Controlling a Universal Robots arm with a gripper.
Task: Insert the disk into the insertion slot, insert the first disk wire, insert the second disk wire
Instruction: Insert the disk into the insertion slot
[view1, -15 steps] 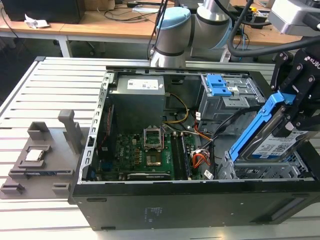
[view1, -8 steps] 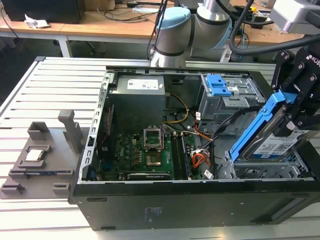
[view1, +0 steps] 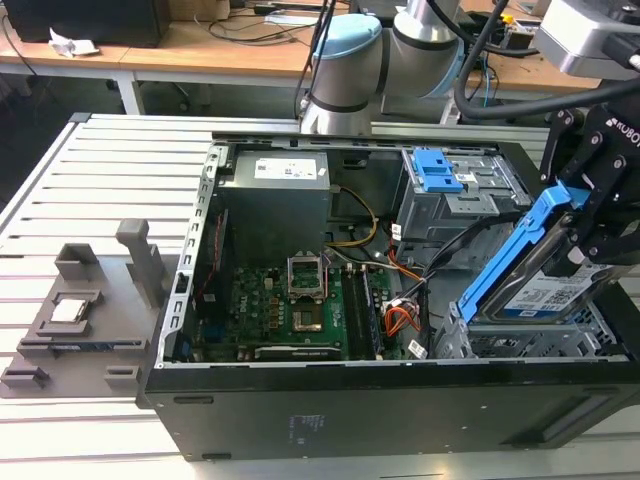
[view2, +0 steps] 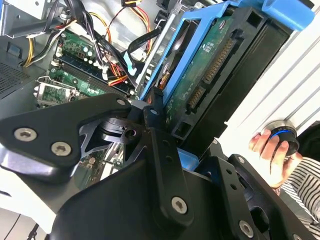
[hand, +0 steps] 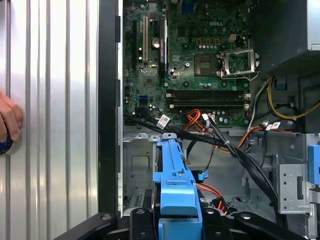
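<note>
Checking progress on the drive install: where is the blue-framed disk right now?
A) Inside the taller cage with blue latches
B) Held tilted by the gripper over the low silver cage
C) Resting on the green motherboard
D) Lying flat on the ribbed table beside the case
B: in the exterior view the gripper grips the disk, which slants over the insertion slot, not yet lying flat in it.

Arm (view1: 345, 60): silver-grey tubular joints with rounded pale-blue end caps. Thick black cables (view1: 500, 95) loop off the wrist. A light grey boxy housing (view1: 590, 35) sits at the wrist.

Gripper (view1: 585, 225): matte black and angular, with white lettering on its side.

Second wrist view: flat black linkage plates (view2: 65, 130) with rounded corners, fixed by silver socket-head screws (view2: 61, 148).

First wrist view: black links (hand: 250, 224), also screwed.
</note>
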